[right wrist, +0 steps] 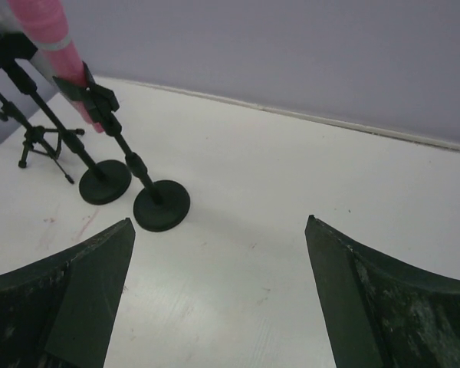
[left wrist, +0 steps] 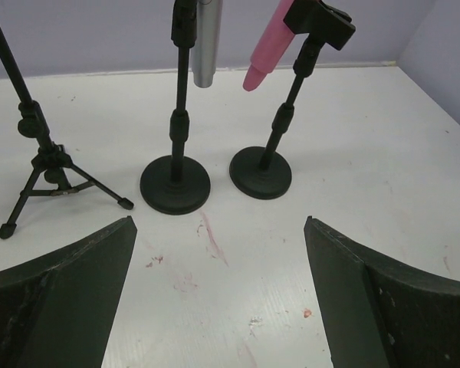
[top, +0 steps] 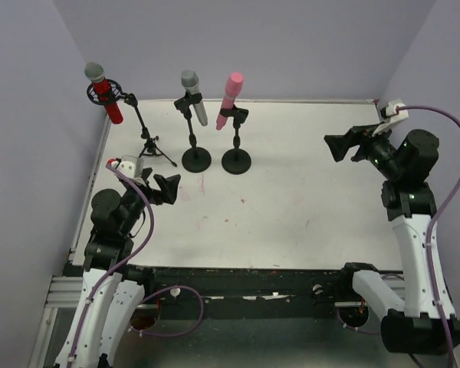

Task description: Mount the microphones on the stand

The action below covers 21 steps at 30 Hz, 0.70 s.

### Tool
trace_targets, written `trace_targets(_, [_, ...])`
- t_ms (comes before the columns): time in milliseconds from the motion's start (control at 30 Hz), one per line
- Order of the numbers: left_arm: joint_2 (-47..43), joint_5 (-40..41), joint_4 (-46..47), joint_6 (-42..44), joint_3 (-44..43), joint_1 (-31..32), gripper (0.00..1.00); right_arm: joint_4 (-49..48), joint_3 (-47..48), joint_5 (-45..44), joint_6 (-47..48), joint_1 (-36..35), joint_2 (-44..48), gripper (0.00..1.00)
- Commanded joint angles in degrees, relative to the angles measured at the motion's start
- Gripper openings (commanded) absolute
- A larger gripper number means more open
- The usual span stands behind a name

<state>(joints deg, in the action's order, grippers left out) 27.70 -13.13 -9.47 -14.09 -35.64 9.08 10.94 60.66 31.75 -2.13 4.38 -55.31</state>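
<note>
Three microphones sit in stands at the back of the table. The glittery red microphone (top: 105, 93) with a silver mesh head is in the shock mount of the tripod stand (top: 152, 144) at far left. The silver-grey microphone (top: 194, 96) is clipped to a round-base stand (top: 196, 159). The pink microphone (top: 230, 100) is clipped to the second round-base stand (top: 236, 160). My left gripper (top: 169, 188) is open and empty, near the tripod. My right gripper (top: 336, 146) is open and empty at the right. The left wrist view shows both round bases (left wrist: 175, 184) and the pink microphone's lower end (left wrist: 264, 57).
The white table (top: 291, 207) has faint pink smudges near its middle. Lilac walls close in the back and both sides. Purple cables loop from each arm near the front edge.
</note>
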Motion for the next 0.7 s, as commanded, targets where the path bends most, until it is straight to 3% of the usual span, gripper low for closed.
trace_targets(0, [-5.8,0.6,-2.0,1.2,2.2,-0.2,0.99,10.8,-0.3,-16.9,-8.7,-0.1,7.9,1.00])
trace_targets(233, [-7.4,-0.5,-1.4,2.2,3.2,0.4,0.99,15.7,-2.1,-13.3,-1.5,0.7,14.5,1.00])
trace_targets(667, [-9.7,2.0,-1.8,4.0,5.2,1.1,0.99,-0.9,-18.9,-7.5,0.6,1.5,15.3,1.00])
